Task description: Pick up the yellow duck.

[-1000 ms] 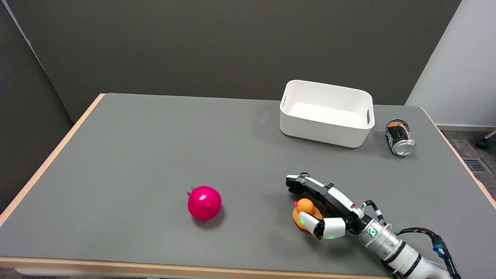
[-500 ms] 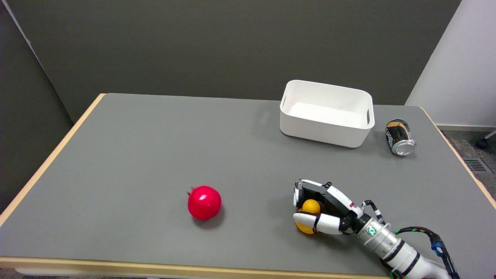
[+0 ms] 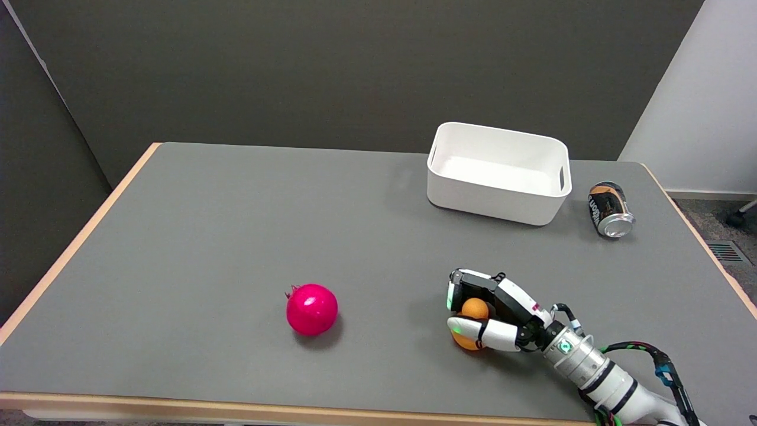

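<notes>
One hand (image 3: pixel 488 313), the robot's right, is reaching in from the lower right and grasping the duck (image 3: pixel 473 309), with its fingers (image 3: pixel 467 283) curling over the far side and the thumb (image 3: pixel 473 326) pressing along the near side. Only patches of the duck's orange-yellow body are showing between the fingers and below the thumb; its lower edge is sitting very close to the grey worktop (image 3: pixel 236 236), and whether it is touching the surface or just clear of it cannot be told. The duck is lying in the near right part of the worktop, well apart from everything else.

To its left, a shiny red fruit (image 3: pixel 311 309) with a small crown on its upper left is resting on the worktop, casting a shadow to the right. Farther back, a white bin (image 3: pixel 497 201) with cut-out handles in its ends is standing upright near the far edge. Just beside the bin, on its right, a drink can (image 3: pixel 610 209) is lying on its side, its silver end facing the near side. The arm's white wrist and cables are trailing off toward the lower right corner
</notes>
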